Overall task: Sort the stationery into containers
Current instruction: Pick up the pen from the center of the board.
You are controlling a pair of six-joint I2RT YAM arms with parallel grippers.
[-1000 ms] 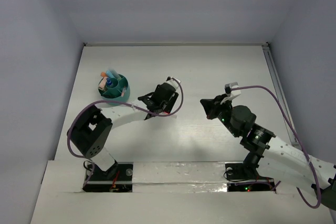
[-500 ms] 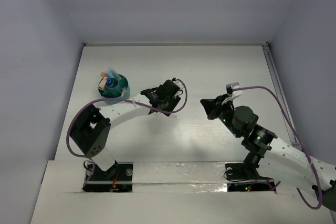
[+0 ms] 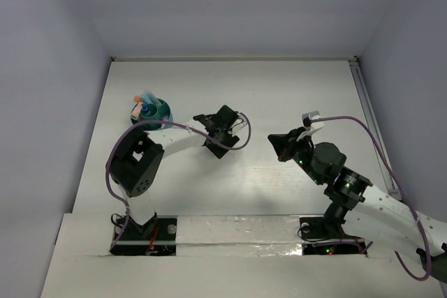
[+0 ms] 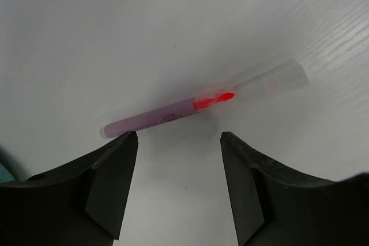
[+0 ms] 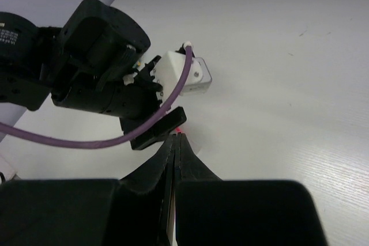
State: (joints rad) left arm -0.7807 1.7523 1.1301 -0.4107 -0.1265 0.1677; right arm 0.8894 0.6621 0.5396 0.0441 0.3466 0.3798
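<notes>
White table [image 3: 293, 88], pale walls on three sides. Top view: teal pot [image 3: 160, 114] sits at far left with several pens already standing in it. Left gripper [image 3: 209, 132] is mid-table, just right of the pot; right gripper [image 3: 278, 146] is near on its other side, pinched closed and empty. No loose pen visible from here, it's hidden under the left wrist. Left wrist view: jaws wide, nothing held, pink pen [image 4: 173, 112] with clear cap lying flat on bare table just beyond the fingertips, not touching. Its long axis runs lower-left to upper-right, nearly along the jaw opening line, so I'd expect a wrist roll before closing across the barrel. Plenty of bare table around it. Right wrist view: closed fingertips point at the left gripper's body, close by. Left arm is clearly the nearer one.
</notes>
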